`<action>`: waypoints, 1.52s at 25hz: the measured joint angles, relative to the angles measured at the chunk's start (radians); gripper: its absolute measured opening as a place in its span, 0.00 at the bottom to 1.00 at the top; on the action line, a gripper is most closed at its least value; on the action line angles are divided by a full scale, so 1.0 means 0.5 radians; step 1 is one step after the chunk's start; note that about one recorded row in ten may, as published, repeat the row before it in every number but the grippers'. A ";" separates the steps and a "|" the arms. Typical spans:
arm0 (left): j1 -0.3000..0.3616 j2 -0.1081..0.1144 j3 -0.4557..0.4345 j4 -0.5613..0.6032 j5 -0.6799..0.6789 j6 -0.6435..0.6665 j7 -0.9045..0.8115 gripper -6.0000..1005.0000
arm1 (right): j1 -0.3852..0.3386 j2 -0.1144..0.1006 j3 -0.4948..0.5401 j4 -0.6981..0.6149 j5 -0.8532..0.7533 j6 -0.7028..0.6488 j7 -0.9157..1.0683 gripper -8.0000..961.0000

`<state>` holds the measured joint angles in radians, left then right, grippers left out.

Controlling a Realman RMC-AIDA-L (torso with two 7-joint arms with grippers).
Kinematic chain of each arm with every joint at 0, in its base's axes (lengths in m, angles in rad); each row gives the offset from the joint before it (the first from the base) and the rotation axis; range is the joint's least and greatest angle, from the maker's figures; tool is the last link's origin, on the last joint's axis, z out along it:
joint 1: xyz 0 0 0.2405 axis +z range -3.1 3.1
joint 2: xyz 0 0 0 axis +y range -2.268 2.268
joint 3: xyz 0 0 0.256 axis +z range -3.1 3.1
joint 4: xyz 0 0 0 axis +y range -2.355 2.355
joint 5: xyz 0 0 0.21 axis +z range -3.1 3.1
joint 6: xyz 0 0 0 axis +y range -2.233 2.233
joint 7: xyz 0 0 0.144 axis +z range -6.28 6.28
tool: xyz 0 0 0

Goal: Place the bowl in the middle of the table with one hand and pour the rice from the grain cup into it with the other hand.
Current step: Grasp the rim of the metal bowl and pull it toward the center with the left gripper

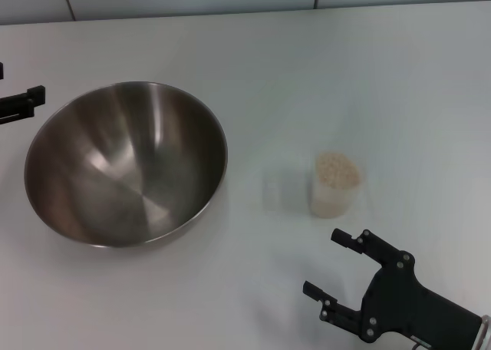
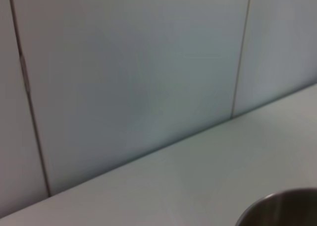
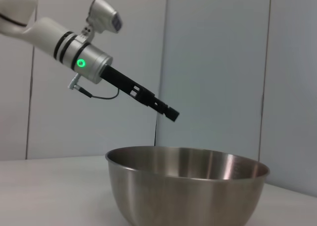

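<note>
Black two-pronged left gripper shows only as finger ends at the head view's left edge, the arm cut off. In the right wrist view it slants down from a silver wrist with a green ring and hangs above the bowl's rim without touching it. Seen side-on, its prongs overlap, but they are spread.

Just beside it, the large round stainless-steel bowl sits upright on the plain white matte table, left of centre, mouth up. Its brushed inside is shiny and holds no grains. The left wrist view catches only a sliver of its rim.

Well apart to the right stands the small clear frosted plastic grain cup, upright, filled close to its rim with off-white rice. A faint pale smudge beside it is probably a reflection.

Nearest the camera, the black right gripper hovers just short of the cup, prongs spread wide and pointing left past it, holding nothing.
</note>
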<state>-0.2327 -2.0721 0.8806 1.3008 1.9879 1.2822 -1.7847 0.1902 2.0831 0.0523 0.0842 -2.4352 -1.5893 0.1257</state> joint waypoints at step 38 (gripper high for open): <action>-0.356 -0.004 0.469 -0.181 0.834 -0.174 -0.402 0.67 | 0.000 0.003 0.000 0.000 0.001 0.009 0.000 0.79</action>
<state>-0.4105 -2.0740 1.1153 1.2105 2.4048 1.1954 -1.9858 0.1904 2.0847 0.0521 0.0844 -2.4349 -1.5846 0.1257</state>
